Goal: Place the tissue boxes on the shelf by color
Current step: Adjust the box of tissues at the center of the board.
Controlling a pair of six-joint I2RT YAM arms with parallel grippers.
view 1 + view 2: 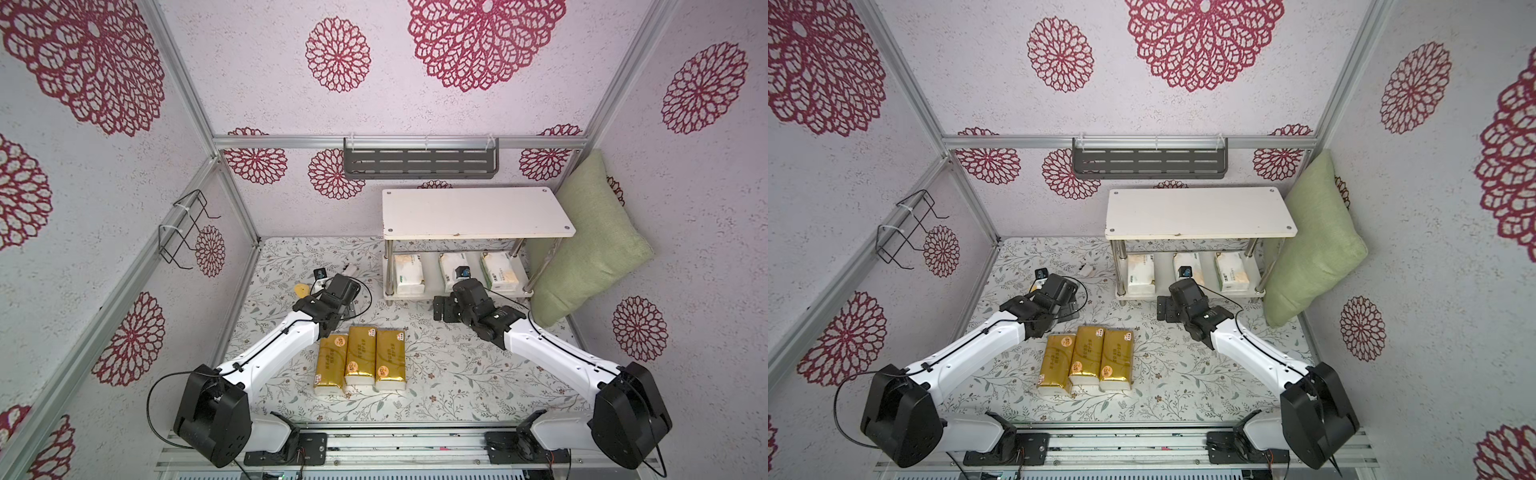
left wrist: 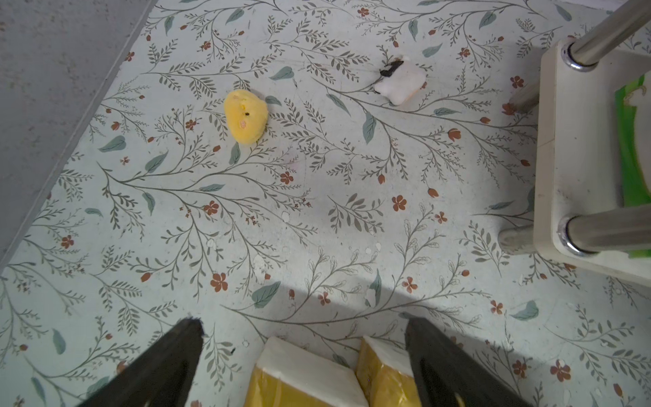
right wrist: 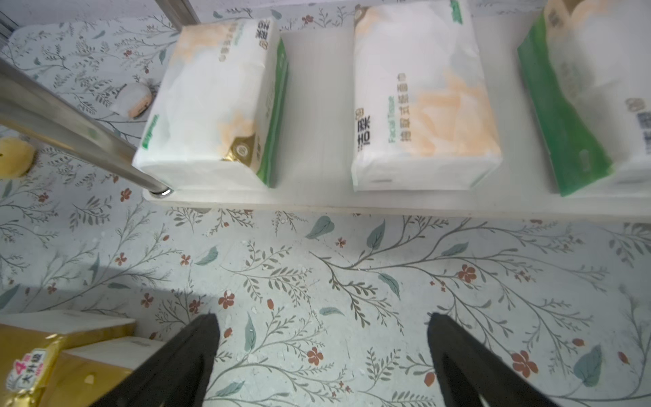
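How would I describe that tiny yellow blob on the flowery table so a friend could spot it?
Find the white two-tier shelf at the back of the floral table. Beside it, toward the left arm, lie two small soft lumps. The yellow lump is rounded with a tiny dark dot; the white lump next to it carries a black bit.

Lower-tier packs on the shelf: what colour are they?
White packs with green edges and pale orange print; the right wrist view shows it best.
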